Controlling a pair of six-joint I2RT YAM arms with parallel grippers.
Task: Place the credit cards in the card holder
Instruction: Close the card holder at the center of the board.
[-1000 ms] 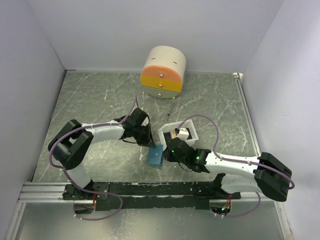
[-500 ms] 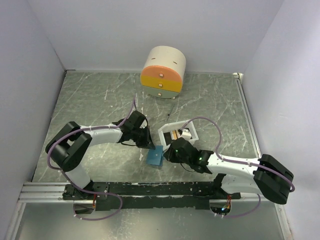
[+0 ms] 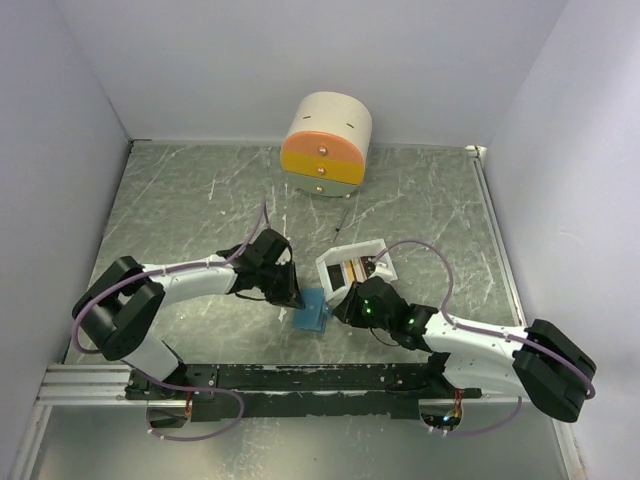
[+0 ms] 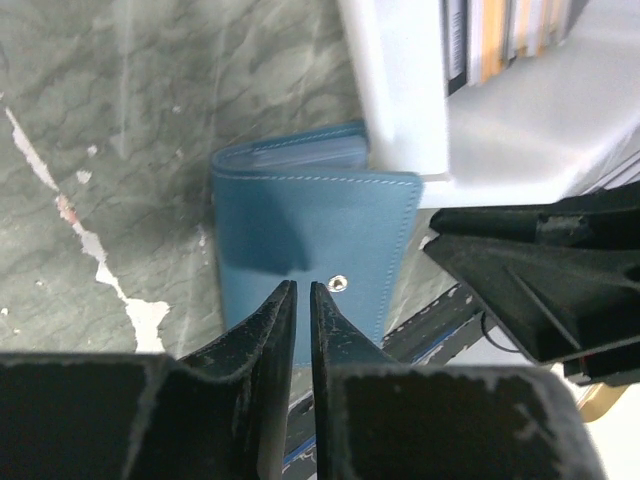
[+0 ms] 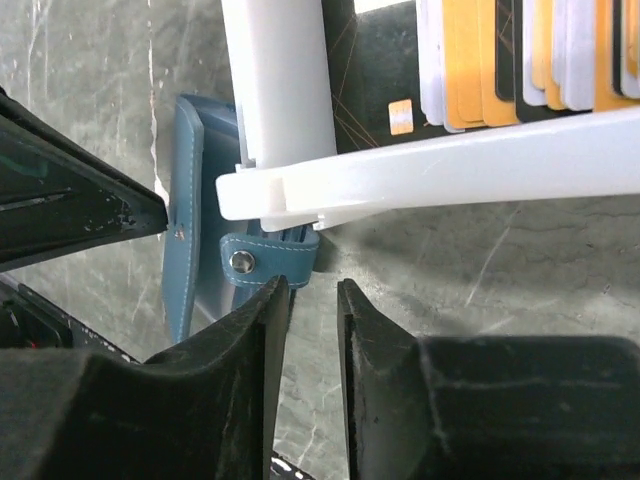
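Folded card holder (image 3: 312, 312) is lying on the bench at the white tray's (image 5: 285, 90) seven o'clock; left tool (image 4: 302, 285) is poising over it, fingers barely apart; right tool (image 5: 312, 285) is gaping narrowly by its tab (image 5: 262, 262); credit cards (image 5: 500, 60) are sitting in the tray

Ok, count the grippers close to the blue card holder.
2. The left gripper points at the card holder's snap; the right gripper is by its tab, beside the white tray. None hidden.
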